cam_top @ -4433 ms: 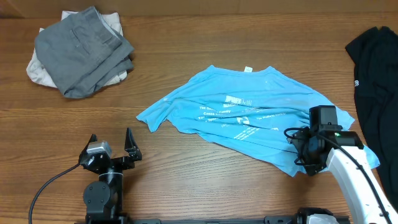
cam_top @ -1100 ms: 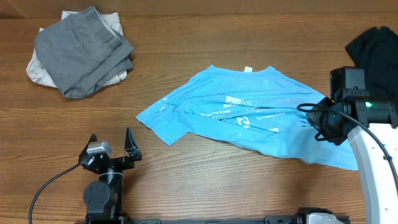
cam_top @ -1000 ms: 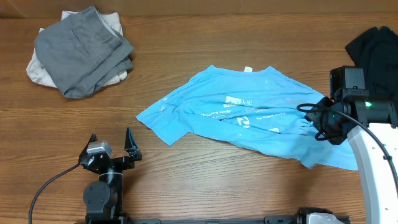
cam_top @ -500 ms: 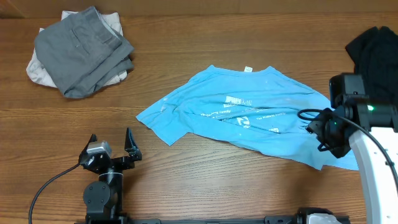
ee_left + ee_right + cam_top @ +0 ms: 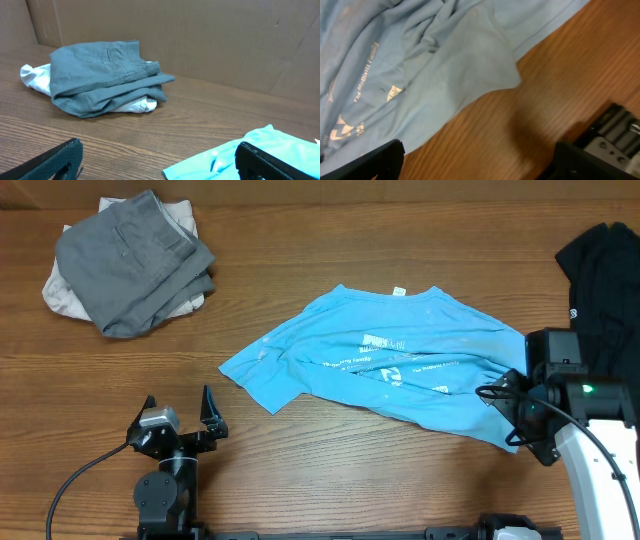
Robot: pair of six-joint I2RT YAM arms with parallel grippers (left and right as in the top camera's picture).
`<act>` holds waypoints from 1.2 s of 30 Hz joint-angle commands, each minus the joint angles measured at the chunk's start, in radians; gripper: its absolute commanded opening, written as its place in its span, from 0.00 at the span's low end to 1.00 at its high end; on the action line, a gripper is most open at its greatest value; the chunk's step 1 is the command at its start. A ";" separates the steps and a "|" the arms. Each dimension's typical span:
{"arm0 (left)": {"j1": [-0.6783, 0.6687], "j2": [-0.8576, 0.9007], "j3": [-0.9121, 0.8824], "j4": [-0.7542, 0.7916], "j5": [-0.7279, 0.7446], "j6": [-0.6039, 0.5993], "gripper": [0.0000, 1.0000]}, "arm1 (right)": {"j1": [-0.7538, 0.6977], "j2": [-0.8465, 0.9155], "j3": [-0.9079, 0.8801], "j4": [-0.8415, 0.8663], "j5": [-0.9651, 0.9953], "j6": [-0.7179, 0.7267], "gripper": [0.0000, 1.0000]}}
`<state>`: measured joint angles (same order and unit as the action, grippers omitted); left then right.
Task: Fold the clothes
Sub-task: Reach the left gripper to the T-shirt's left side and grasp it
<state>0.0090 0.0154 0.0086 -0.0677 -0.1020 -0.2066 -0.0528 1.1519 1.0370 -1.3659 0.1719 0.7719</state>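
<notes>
The right hand (image 5: 477, 157) hovered with fingers (image 5: 375, 160) spread wide and empty over the bench (image 5: 560, 75), the rumpled light blue T-shirt (image 5: 420, 65) just ahead of it. The left hand (image 5: 180, 412) was also spread, empty, well short of the T-shirt; grey garments (image 5: 105, 70) lay beyond it.

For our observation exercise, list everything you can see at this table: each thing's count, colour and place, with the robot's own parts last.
T-shirt: one, light blue with white print, crumpled, centre-right of table
grey garment: one, grey, folded, far left corner
off-white garment: one, off-white, under the grey garment
black garment: one, black, right edge
table: one, brown wood
left gripper: one, black, open, near left, empty
right gripper: one, black, open, over the T-shirt's near right edge
</notes>
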 commanded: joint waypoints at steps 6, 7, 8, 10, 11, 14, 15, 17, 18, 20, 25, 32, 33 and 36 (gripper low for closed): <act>0.006 -0.011 -0.003 0.001 -0.002 0.019 1.00 | -0.005 -0.006 -0.078 0.125 -0.096 0.014 1.00; 0.006 -0.011 -0.004 0.002 -0.002 0.019 1.00 | -0.005 -0.006 -0.087 0.133 -0.096 0.015 1.00; 0.006 -0.011 -0.004 0.001 -0.002 0.019 1.00 | -0.005 -0.006 -0.095 0.139 -0.096 0.023 1.00; 0.006 -0.011 -0.004 0.002 -0.002 0.019 1.00 | -0.005 -0.006 -0.117 0.148 -0.096 0.025 1.00; 0.006 -0.011 -0.003 0.002 -0.002 0.019 1.00 | -0.005 -0.006 -0.131 0.153 -0.096 0.025 1.00; 0.006 -0.011 -0.004 0.002 -0.005 0.019 1.00 | -0.005 -0.003 -0.174 0.160 -0.096 0.025 1.00; 0.006 -0.011 -0.004 0.001 -0.005 0.019 1.00 | -0.005 0.000 -0.189 0.163 -0.096 0.025 1.00; 0.006 -0.011 -0.004 0.002 -0.004 0.019 1.00 | -0.005 0.005 -0.215 0.180 -0.098 0.025 1.00; 0.006 -0.011 -0.004 0.002 -0.002 0.018 1.00 | -0.005 0.007 -0.227 0.188 -0.100 0.025 1.00; 0.003 -0.011 -0.004 0.001 0.032 -0.019 1.00 | -0.005 0.012 -0.245 0.204 -0.122 0.025 1.00; 0.004 -0.011 -0.003 0.120 0.244 -0.075 1.00 | -0.005 0.023 -0.253 0.217 -0.181 0.025 1.00; 0.003 -0.008 0.059 0.216 0.526 -0.143 1.00 | -0.005 0.023 -0.253 0.217 -0.182 0.020 1.00; 0.003 -0.003 0.085 0.205 0.526 -0.146 1.00 | -0.005 0.023 -0.253 0.218 -0.182 0.020 1.00; 0.003 0.056 0.213 0.126 0.515 -0.103 1.00 | -0.005 0.023 -0.253 0.220 -0.182 0.021 1.00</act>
<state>0.0090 0.0299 0.0906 0.0872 0.3553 -0.3115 -0.0528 1.1728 0.7906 -1.1519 -0.0032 0.7883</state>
